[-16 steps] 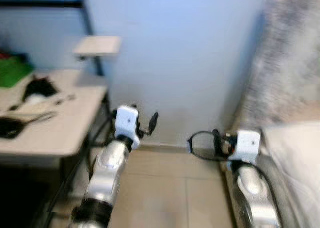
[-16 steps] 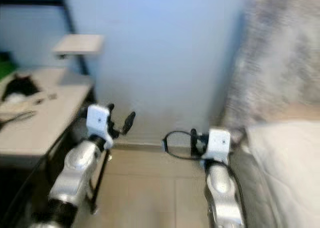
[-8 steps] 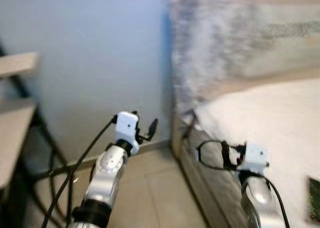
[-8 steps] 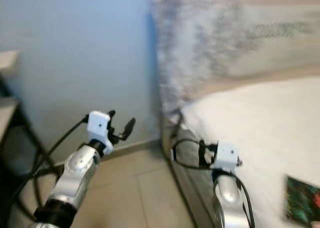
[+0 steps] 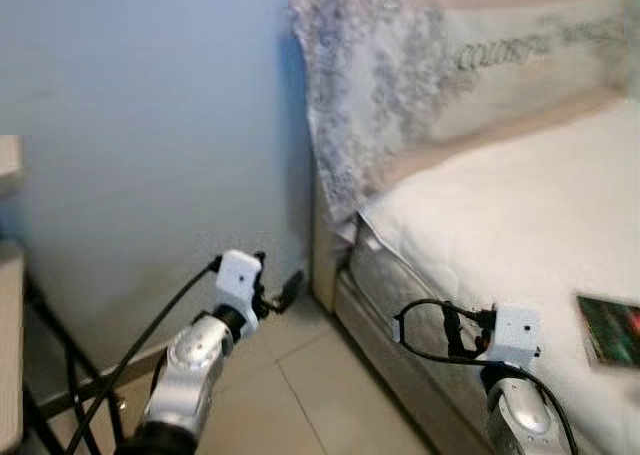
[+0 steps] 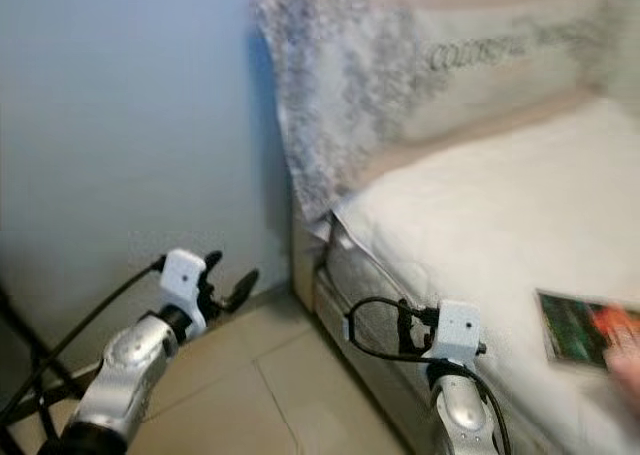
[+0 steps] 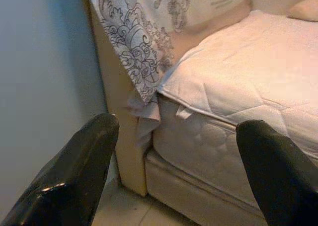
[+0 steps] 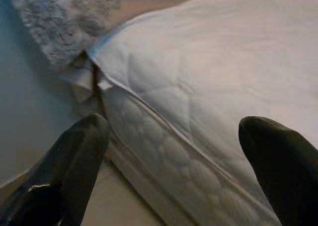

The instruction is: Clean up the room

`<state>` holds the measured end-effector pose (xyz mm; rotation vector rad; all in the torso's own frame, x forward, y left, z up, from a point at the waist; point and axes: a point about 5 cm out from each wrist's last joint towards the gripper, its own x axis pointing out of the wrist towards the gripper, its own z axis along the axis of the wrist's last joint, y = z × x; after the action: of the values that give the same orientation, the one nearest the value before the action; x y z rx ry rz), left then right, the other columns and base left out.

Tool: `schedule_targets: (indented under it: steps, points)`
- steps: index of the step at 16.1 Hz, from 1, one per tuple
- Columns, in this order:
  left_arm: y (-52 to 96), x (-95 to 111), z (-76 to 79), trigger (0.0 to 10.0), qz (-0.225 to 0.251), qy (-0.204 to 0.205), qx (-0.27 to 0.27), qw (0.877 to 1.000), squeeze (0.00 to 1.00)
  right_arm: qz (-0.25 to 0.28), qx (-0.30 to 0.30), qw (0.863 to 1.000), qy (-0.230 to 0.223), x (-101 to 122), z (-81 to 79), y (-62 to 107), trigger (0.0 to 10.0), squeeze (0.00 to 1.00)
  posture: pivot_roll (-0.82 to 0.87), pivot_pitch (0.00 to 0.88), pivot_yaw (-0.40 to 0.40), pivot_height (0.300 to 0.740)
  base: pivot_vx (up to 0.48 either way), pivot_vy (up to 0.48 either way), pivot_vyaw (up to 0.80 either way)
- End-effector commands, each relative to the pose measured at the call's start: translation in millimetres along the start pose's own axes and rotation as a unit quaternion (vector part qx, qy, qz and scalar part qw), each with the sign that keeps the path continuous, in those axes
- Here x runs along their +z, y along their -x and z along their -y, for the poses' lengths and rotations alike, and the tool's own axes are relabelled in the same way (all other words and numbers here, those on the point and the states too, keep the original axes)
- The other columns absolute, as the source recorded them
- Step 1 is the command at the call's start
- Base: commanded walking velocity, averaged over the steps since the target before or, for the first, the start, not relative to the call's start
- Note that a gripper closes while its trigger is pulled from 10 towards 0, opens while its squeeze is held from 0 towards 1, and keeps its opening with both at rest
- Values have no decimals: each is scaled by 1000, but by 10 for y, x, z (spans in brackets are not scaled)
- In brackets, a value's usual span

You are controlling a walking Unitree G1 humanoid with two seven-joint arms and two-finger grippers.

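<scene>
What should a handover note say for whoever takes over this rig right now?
Left gripper: open, empty, held over the tiled floor near the bed's corner.
Right gripper: open, empty, at the mattress edge.
Things: a colourful flat item, perhaps a book or packet, lies on the bed to the robot's right; too blurred to identify. A patterned cloth hangs over the headboard.
Done: nothing visibly picked up.
Left: approach the bed, check the flat item and collect it if it is clutter.
</scene>
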<state>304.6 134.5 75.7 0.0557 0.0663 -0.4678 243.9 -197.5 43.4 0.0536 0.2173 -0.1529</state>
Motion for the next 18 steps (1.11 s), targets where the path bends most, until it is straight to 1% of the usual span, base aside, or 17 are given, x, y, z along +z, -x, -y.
schedule_targets:
  steps: [1, 3, 4, 5, 7, 8, 9, 10, 11, 12, 15, 16, 17, 18]
  points:
    - [-134, 146, 67, 10000, 27, -20, -5, 999, 0, 32, -15, 999, 1, 109, 35, -13, 10000, 0, 104, 0, 16, 740, 0, 0, -406]
    - [-145, 179, 82, 10000, 36, -24, -11, 999, 0, 46, -19, 999, 5, 160, 21, -19, 10000, 0, 100, 0, 19, 740, 0, 0, 0]
    - [-140, 201, 111, 10000, 45, -28, -17, 998, 0, 50, -6, 998, 37, 200, -38, -25, 10000, 0, 95, 0, 23, 740, 0, -465, 0]
    - [-145, 210, 137, 10000, 51, -20, -22, 998, 0, 60, -6, 997, 45, 232, -53, -29, 10000, 0, 92, 0, 29, 740, 0, -465, -781]
    - [-174, 239, 156, 10000, 66, -3, -20, 998, 0, 76, -18, 996, 41, 271, -48, -59, 10000, 0, 89, 0, 31, 740, 0, -465, -781]
    - [-192, 278, 164, 10000, 82, -2, -14, 997, 0, 110, -25, 992, 51, 376, -50, -66, 10000, 0, 85, 0, 31, 740, 0, -465, -781]
    - [-197, 286, 168, 10000, 85, 5, -12, 996, 0, 121, -30, 991, 53, 413, -40, -59, 10000, 0, 82, 0, 29, 740, 0, -465, -781]
    - [-199, 310, 175, 10000, 92, -2, -15, 996, 0, 131, -53, 988, 55, 456, 16, -44, 10000, 0, 81, 0, 23, 740, 0, -465, -788]
    - [-204, 331, 175, 10000, 95, 0, -17, 995, 0, 127, -67, 988, 53, 459, 73, -45, 10000, 0, 79, 0, 21, 740, 0, -465, -781]
    - [-213, 348, 174, 10000, 97, 5, -18, 995, 0, 117, -67, 990, 50, 434, 101, -57, 10000, 0, 79, 0, 20, 740, 0, -465, -781]
    - [-251, 359, 217, 10000, 100, 11, -21, 995, 0, 101, -59, 992, 40, 370, 89, -90, 10000, 0, 73, 0, 21, 740, 0, -465, -781]
    - [-254, 350, 247, 10000, 99, 11, -24, 995, 0, 103, -35, 993, 36, 373, 16, -105, 10000, 0, 72, 0, 23, 740, 0, -465, -781]
    - [-266, 331, 245, 10000, 91, 7, -16, 996, 0, 110, -22, 993, 45, 394, -45, -108, 10000, 0, 71, 0, 25, 740, 0, -337, 0]
    - [-294, 304, 206, 10000, 75, 0, 6, 997, 0, 114, -15, 992, 52, 418, -82, -119, 10000, 0, 72, 0, 25, 740, 0, 0, 0]
